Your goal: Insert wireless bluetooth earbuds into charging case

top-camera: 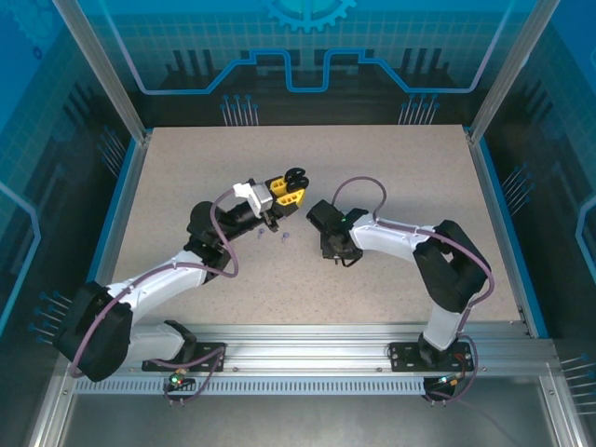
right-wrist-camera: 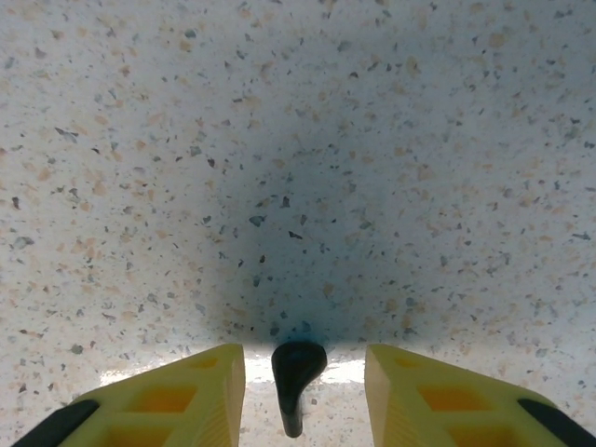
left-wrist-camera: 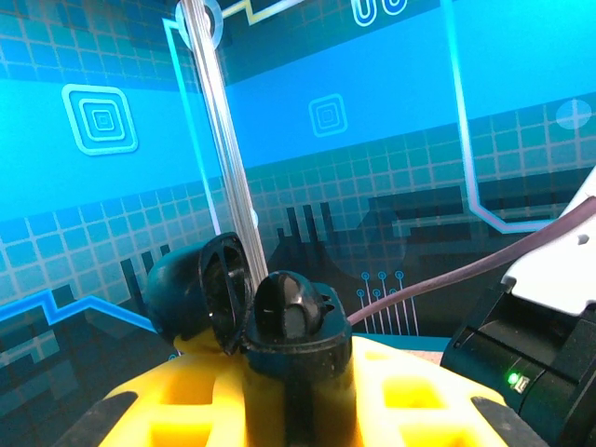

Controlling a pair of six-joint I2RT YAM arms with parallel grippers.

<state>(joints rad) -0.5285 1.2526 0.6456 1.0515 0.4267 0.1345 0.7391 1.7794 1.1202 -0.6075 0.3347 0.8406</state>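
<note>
Nearest you, both arm bases sit at the near edge of the speckled tabletop (top-camera: 391, 168), and each arm reaches in toward the middle.

Your right end effector (right-wrist-camera: 303, 356) points straight down at the tabletop. Its two yellow fingers (right-wrist-camera: 196, 386) are spread, and a black earbud (right-wrist-camera: 298, 377) sits in the gap between them. You can see a clear strip of tabletop on either side of the bud, so neither finger is pressing on it. The bud's rounded head faces away from the wrist camera and its stem runs back toward it. A dark shadow spreads over the surface just beyond.

A little farther out and to the left, between the two end effectors, two tiny pale buds (top-camera: 282, 235) lie on the tabletop near each other. They look pale purple.

Farther out, your left end effector (top-camera: 284, 193) is lifted off the tabletop and pinches the black charging case (left-wrist-camera: 298, 321) between its yellow fingers. The case is open, with its lid (left-wrist-camera: 212, 284) swung to the left in the wrist view. You cannot tell whether anything sits in the dark hollows of the base. On the right of that wrist view, the right arm's black housing (left-wrist-camera: 521, 363) shows a small green light.
</note>
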